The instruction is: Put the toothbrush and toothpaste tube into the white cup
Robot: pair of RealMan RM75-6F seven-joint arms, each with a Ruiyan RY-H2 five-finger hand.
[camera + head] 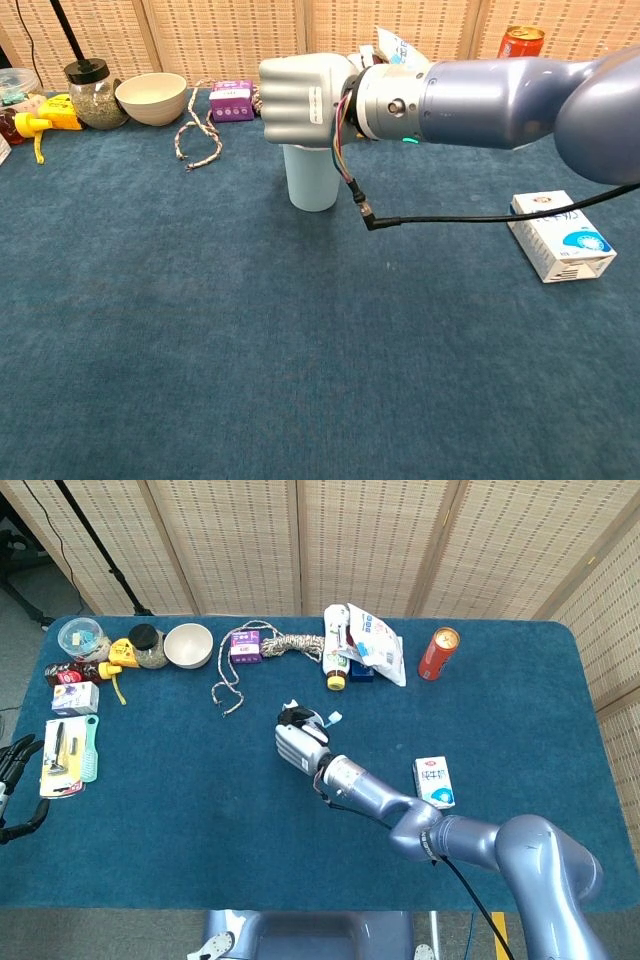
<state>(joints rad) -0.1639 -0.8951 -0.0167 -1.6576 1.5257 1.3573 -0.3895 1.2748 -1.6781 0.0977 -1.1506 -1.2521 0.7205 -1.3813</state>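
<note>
We look down on a table (200,810) covered in dark blue cloth, with woven folding screens (300,545) standing behind it.

Near the middle of the table stands the white cup (312,182), upright. In the chest view our right hand (300,100) sits directly over its mouth, so only the lower wall shows. The fingers are curled into a fist; whether they grip something we cannot tell, since the mouth and anything below the palm are hidden. In the head view a toothbrush (334,718) shows a pale blue head sticking out to the right just beside the hand, its long axis running roughly left to right and tilted; the handle is hidden. We cannot make out the toothpaste tube in either view.

Our left hand (15,758) shows only at the far left edge of the head view, dark fingers loosely apart and holding nothing.

Along the back edge stand a cream bowl (188,645), a dark-lidded jar (148,648) with greyish contents, a clear round tub (80,636), a purple box (245,645), a coiled rope (285,645) and a red can (437,654), upright. A white carton (558,235) lies flat well to the right of the cup. A green comb (90,748) lies at the left.
</note>
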